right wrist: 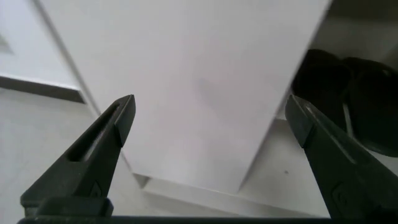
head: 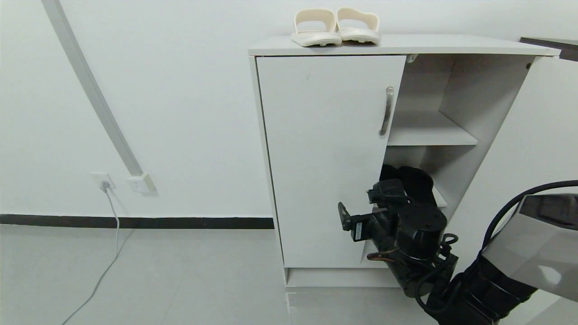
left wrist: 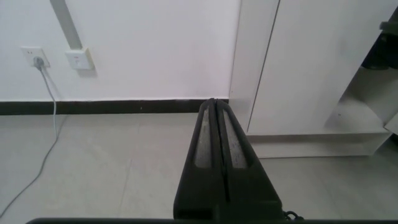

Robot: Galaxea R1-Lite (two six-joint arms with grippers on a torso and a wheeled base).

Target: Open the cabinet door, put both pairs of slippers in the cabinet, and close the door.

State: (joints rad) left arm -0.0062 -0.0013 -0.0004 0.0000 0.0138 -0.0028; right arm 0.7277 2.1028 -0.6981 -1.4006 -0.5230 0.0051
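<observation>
A cream pair of slippers (head: pixel 336 28) sits on top of the white cabinet (head: pixel 451 45). Its left door (head: pixel 325 158) is closed and its right door (head: pixel 533 135) is swung open. A black pair of slippers (head: pixel 413 178) (right wrist: pixel 354 99) lies on the lower shelf, partly hidden behind my right gripper (head: pixel 363 203). That gripper (right wrist: pixel 210 106) is open and empty, facing the free edge of the closed door (right wrist: pixel 186 74) just in front of the lower compartment. My left gripper (left wrist: pixel 214 102) is shut, held low over the floor, pointing at the cabinet's lower left corner (left wrist: pixel 249 118).
The upper shelf (head: pixel 424 131) inside the cabinet is bare. A wall socket with a grey cable (head: pixel 103 180), a switch box (head: pixel 142 183) and a slanted conduit (head: pixel 90 85) are on the wall to the left. Grey floor (head: pixel 158 280) lies open left of the cabinet.
</observation>
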